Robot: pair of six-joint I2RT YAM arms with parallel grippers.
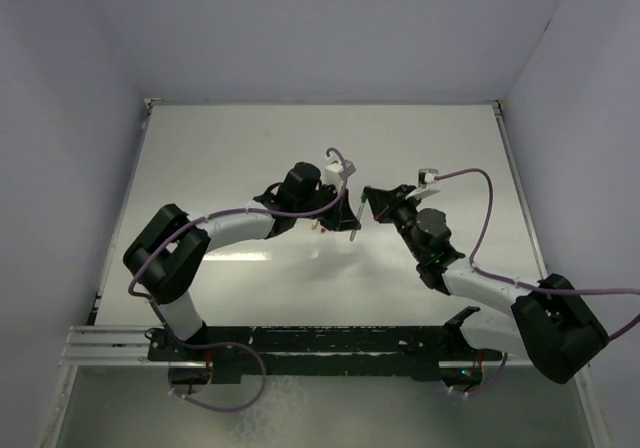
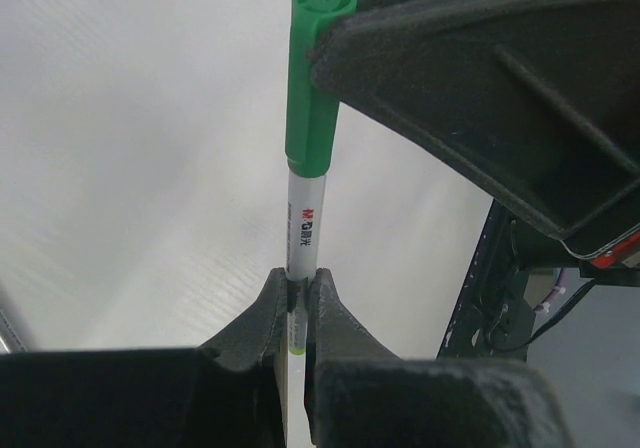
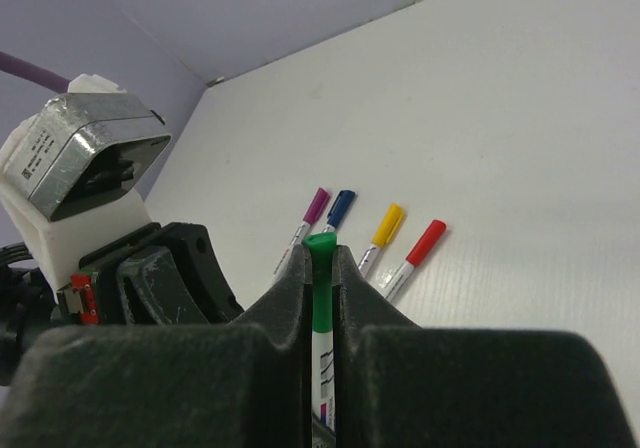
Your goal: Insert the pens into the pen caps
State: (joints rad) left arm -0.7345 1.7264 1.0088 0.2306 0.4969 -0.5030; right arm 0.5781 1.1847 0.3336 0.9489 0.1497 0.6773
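Printed on pen (image 2: 303,223), a little way below cap (image 2: 313,78), in the left wrist view: a red logo reading "M&G", with a couple of small dark characters right after it, too blurred to make out. Beside the logo, on the side of the barrel, a line of tiny dark print, illegible. In the right wrist view, dark print on the barrel below cap (image 3: 320,268), partly hidden and unreadable. Beyond the cap there, faint marks on the barrels of four other pens (image 3: 370,258), too small to read. Nothing legible in the top view.
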